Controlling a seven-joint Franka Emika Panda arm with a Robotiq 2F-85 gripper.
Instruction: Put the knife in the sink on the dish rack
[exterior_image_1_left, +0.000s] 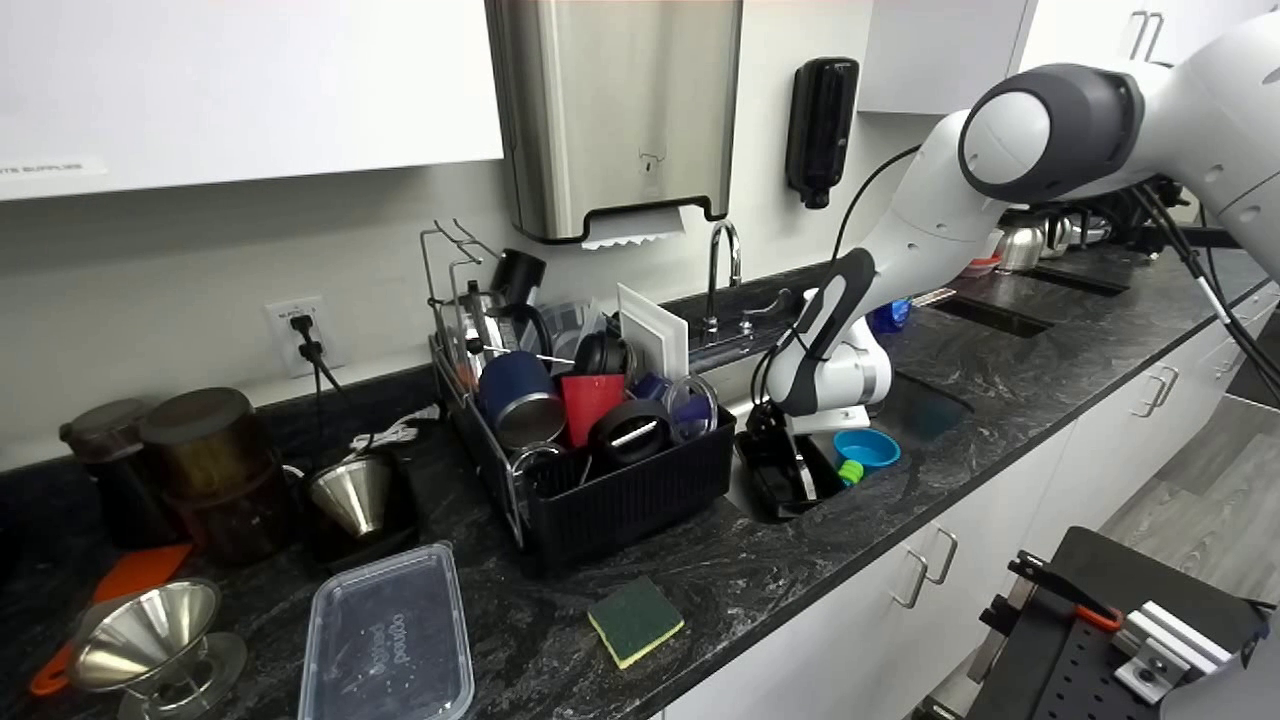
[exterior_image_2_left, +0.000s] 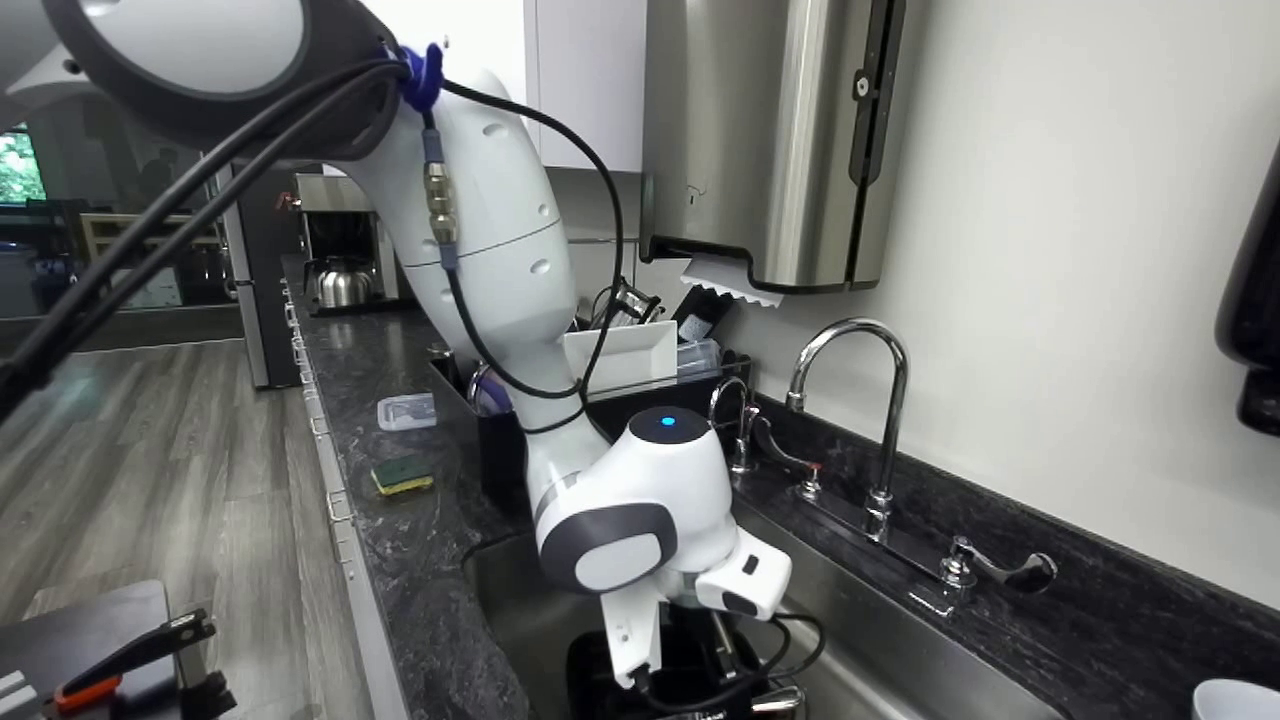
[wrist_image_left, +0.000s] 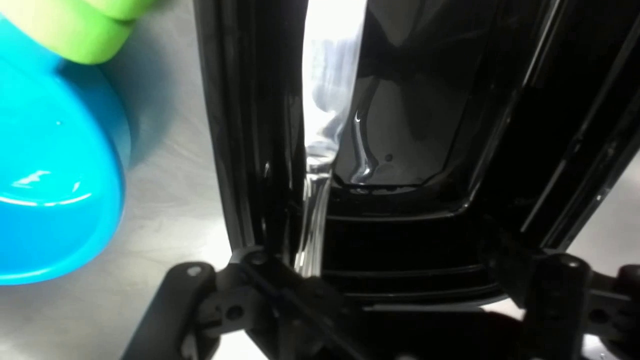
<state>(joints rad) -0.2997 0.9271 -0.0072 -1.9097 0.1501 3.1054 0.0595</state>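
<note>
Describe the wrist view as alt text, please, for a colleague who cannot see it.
A shiny metal knife rests in a glossy black container, with the gripper open at the bottom edge. At left, a blue bowl and a green object, both cropped by the frame, appear against the metal sink.

Shines silver along the knife (wrist_image_left: 330, 80), steel grey over the sink (wrist_image_left: 170, 225), glossy black inside the tub (wrist_image_left: 245, 125). Glows bright blue on the bowl (wrist_image_left: 55, 165), lime green on the object (wrist_image_left: 95, 37) beside it. Runs black over the gripper (wrist_image_left: 390, 270), white and dark grey over the arm (exterior_image_1_left: 930, 230). Shows black on the dish rack (exterior_image_1_left: 630, 505), navy and silver on a cup (exterior_image_1_left: 516, 392), red on the item (exterior_image_1_left: 592, 405) beside it, white on the plate (exterior_image_1_left: 655, 340), dark green and yellow on the sponge (exterior_image_1_left: 637, 618). Streaks the black countertop (exterior_image_1_left: 540, 640) with grey.
</note>
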